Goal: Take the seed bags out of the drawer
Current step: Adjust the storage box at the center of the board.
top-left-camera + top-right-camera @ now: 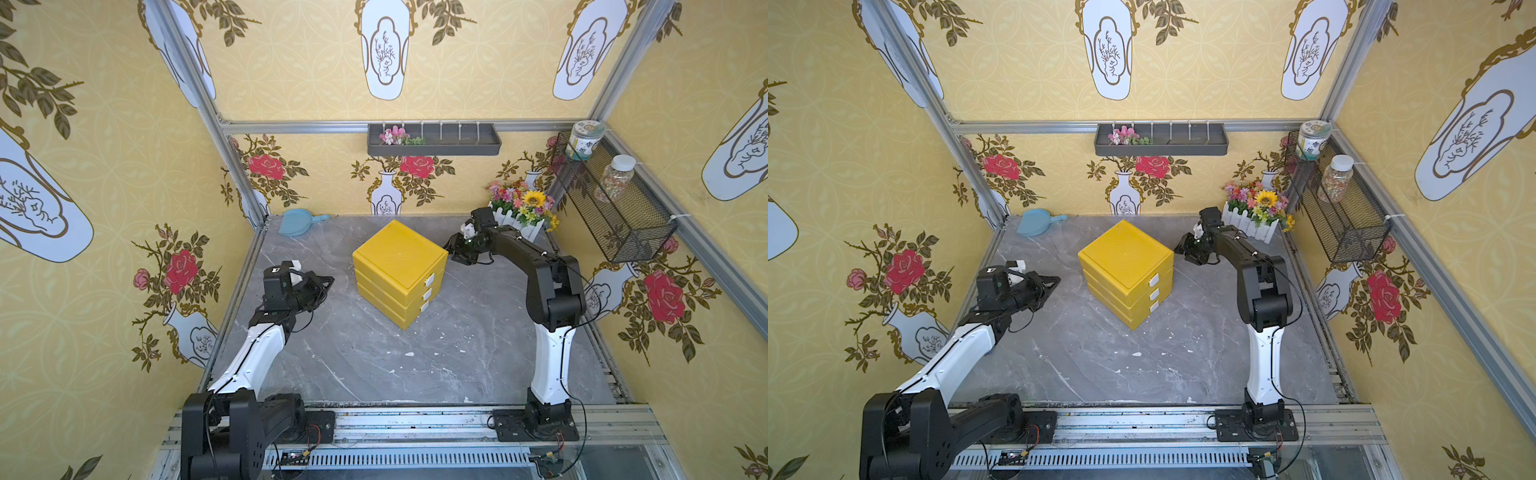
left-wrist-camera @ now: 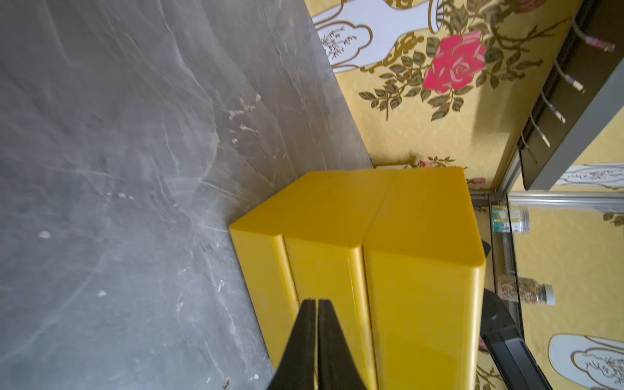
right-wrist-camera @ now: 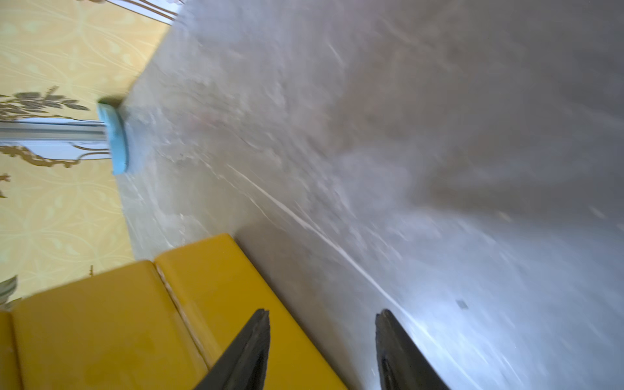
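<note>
Yellow wallpaper (image 1: 311,75) printed with red roses, olive leaves and pale blue-white vases covers the three walls around me. Aluminium rails (image 1: 291,126) run along the back and up the corners. The counter (image 1: 374,365) is grey marbled stone, veined white and scattered with small white flecks (image 1: 409,354). On the back wall hangs a dark grey tray shelf (image 1: 457,150) with a pink flower sprig (image 1: 392,135) at one end. A black wire basket (image 1: 623,220) is fixed to the right-hand wall, with two lidded jars (image 1: 585,139) in it. A white picket planter (image 1: 534,228) of mixed flowers sits in the far right corner and a pale blue dustpan (image 1: 297,222) in the far left. The light is bright and even.
</note>
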